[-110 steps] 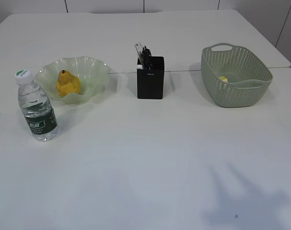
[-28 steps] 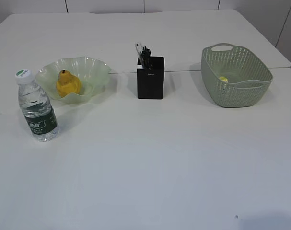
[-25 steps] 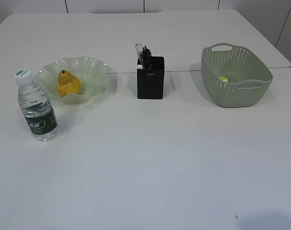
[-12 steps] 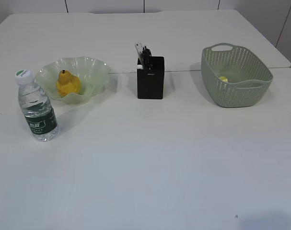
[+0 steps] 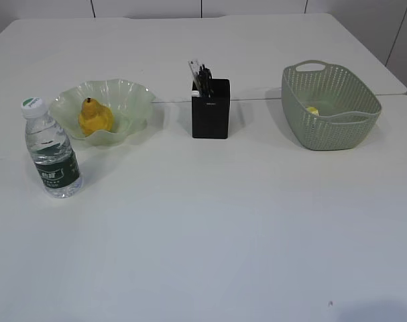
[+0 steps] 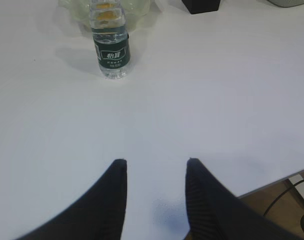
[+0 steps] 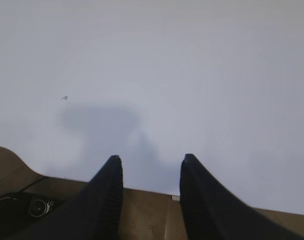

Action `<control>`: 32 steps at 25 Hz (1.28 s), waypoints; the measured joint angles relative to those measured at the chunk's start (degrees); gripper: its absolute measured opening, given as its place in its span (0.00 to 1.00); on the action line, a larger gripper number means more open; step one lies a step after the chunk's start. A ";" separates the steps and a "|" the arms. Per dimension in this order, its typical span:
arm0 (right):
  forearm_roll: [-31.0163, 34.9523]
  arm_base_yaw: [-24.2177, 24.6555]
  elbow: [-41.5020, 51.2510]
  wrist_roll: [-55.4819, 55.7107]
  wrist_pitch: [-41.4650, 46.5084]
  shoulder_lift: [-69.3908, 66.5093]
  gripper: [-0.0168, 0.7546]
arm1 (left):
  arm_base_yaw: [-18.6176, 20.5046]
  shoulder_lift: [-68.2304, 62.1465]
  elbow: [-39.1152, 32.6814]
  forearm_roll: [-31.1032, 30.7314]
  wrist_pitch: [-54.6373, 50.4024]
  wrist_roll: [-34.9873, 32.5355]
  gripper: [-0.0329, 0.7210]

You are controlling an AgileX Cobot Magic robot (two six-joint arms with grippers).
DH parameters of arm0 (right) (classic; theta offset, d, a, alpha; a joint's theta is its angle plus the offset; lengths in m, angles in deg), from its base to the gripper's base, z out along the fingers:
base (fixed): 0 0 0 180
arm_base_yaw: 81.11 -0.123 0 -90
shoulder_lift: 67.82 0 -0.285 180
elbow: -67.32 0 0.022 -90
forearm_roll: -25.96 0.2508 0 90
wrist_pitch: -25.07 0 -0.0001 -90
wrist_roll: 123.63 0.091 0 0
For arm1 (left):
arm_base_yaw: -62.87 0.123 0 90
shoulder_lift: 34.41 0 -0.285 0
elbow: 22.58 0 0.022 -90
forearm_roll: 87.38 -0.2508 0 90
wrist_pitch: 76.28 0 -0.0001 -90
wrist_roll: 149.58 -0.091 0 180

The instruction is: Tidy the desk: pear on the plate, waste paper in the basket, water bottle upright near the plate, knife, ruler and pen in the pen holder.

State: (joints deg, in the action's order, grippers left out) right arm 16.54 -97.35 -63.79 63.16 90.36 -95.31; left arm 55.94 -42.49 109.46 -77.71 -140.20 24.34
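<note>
The yellow pear (image 5: 95, 118) lies in the pale green ruffled plate (image 5: 133, 97) at the back left of the desk (image 5: 210, 221). Just in front of the plate the water bottle (image 5: 52, 151) stands upright, seen too in the left wrist view (image 6: 110, 47). A clear ruler (image 5: 194, 72) and dark tools poke out of the black pen holder (image 5: 210, 109); the knife and pen cannot be told apart. A yellow scrap of waste paper (image 5: 312, 111) lies inside the sage-green basket (image 5: 337, 131). My left gripper (image 6: 156, 161) is open and empty over bare desk. My right gripper (image 7: 151, 156) is open and empty at the desk's near edge.
A second white table joins behind the desk, with a seam running past the pen holder. The right wrist view shows the desk's front edge (image 7: 141, 189) and brown floor below it. Cables (image 6: 292, 197) lie beyond the desk corner in the left wrist view.
The arm's shadow at the lower right of the desk, large some seconds ago, has shrunk away toward the front edge. The objects have not moved.
</note>
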 joint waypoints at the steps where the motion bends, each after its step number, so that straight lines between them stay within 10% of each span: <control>1: 0.00 0.00 0.00 0.00 0.00 0.83 0.43 | 0.00 0.00 0.00 0.00 0.00 0.00 0.41; 22: 1.38 0.22 0.00 -0.89 0.24 20.68 0.43 | 0.00 0.00 0.00 0.25 0.09 0.00 0.41; 32: 2.92 9.26 0.00 -1.45 0.34 20.68 0.43 | 0.00 0.00 0.00 0.35 0.09 0.00 0.41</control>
State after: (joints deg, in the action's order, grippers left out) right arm 19.45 -88.08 -63.79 61.71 90.69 -74.63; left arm 55.94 -42.49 109.46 -77.35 -140.11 24.34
